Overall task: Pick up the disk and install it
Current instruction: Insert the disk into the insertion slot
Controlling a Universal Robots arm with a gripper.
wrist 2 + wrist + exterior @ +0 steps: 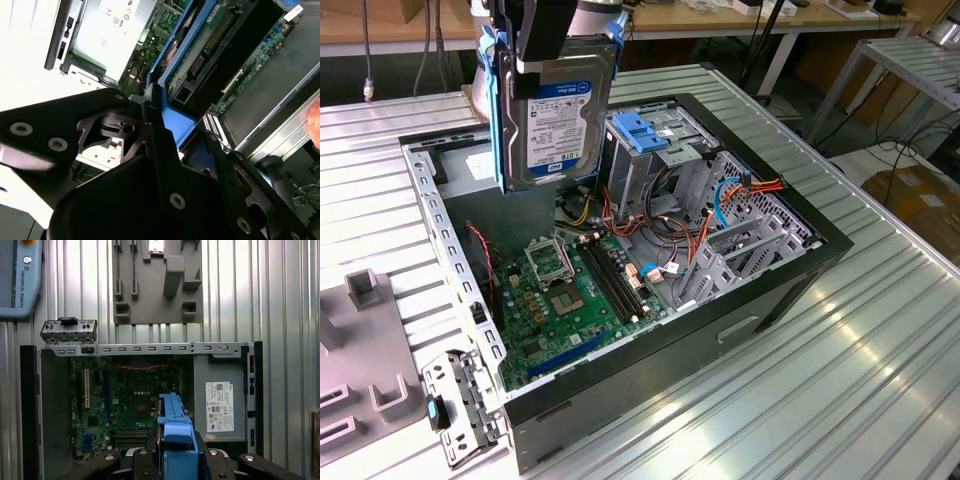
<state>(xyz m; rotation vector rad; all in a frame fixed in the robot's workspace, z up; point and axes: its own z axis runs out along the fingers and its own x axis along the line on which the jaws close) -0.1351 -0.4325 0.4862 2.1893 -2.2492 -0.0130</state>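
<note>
tool [556, 62] w/ disk [556, 125] over pc [650, 385], ribbed metal table [845, 385]

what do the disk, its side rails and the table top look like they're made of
The disk: likely metal, its casing silver with a dull shine, plus a white paper-like label. Its side rails: probably plastic, a uniform matte blue with moulded edges. The table top: apparently metal, perhaps aluminium, in ribbed silver slats that throw bright reflections.
</note>
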